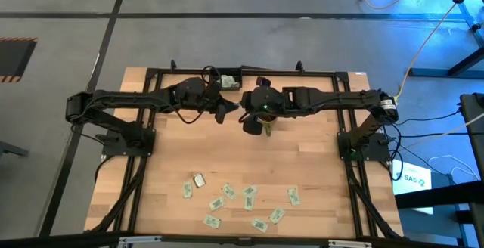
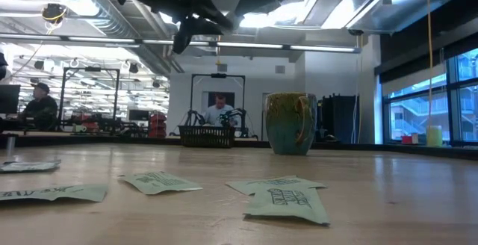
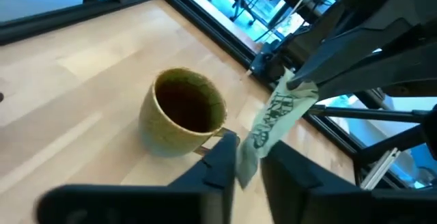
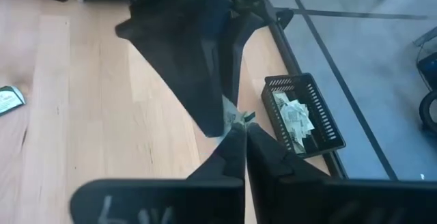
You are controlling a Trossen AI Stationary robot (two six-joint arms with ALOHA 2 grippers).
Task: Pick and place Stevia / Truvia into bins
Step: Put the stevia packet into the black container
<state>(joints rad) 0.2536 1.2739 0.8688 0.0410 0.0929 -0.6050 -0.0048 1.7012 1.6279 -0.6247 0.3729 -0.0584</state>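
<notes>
A white-and-green Stevia sachet (image 3: 273, 118) hangs in the air well above the brown-gold mug (image 3: 183, 111), which stands on the table at the middle far side. My right gripper (image 4: 242, 130) is shut on the sachet's upper end. My left gripper (image 3: 249, 169) meets it from the table's left, its fingers apart on either side of the sachet's lower end. The black bin (image 4: 300, 118) stands at the far edge with several sachets inside. More sachets (image 1: 227, 203) lie flat near the front edge. My right gripper pinches the sachet's upper end (image 3: 290, 91) between its two fingers, coming slanting down from the table's right. The sachet hangs below the fingers, twisted, clear of the table and well above the mug's rim. My left gripper: whether its fingers (image 3: 222, 159) touch the sachet's lower end (image 3: 246, 162), I cannot tell.
The two arms meet over the table's far middle (image 1: 238, 112), well above the mug (image 2: 291, 123). A black metal frame (image 1: 302, 72) runs round the table's edges. In the low view, people sit at desks in the room behind.
</notes>
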